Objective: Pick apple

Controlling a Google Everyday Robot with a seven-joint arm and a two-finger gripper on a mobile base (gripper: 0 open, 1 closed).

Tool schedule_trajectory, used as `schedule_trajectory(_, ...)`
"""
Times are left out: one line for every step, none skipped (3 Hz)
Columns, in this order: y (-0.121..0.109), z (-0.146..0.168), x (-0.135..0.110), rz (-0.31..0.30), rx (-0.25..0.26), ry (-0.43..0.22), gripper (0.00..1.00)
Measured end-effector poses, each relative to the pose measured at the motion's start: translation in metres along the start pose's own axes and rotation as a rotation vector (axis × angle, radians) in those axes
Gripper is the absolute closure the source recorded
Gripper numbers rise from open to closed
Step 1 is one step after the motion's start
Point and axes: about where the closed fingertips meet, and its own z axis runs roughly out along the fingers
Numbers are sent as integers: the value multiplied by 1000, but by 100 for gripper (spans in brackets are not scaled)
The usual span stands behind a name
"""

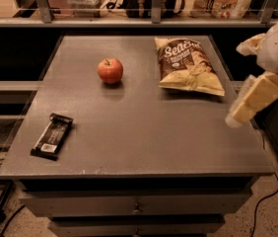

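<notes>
Approaching step: hand [251, 100] hovers far right of apple [110, 70], beyond bag [191, 65]; grip is open. Next: swing left over apple.

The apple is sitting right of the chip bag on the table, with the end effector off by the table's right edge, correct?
No, the apple sits left of the chip bag, as the camera view shows; the end effector is indeed by the right edge of the table.
</notes>
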Motion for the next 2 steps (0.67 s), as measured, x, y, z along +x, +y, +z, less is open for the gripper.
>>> schedule_trajectory(-16,39,-43,15,11,-124,0)
schedule_trajectory(-37,80,-103,1,16,-199,0)
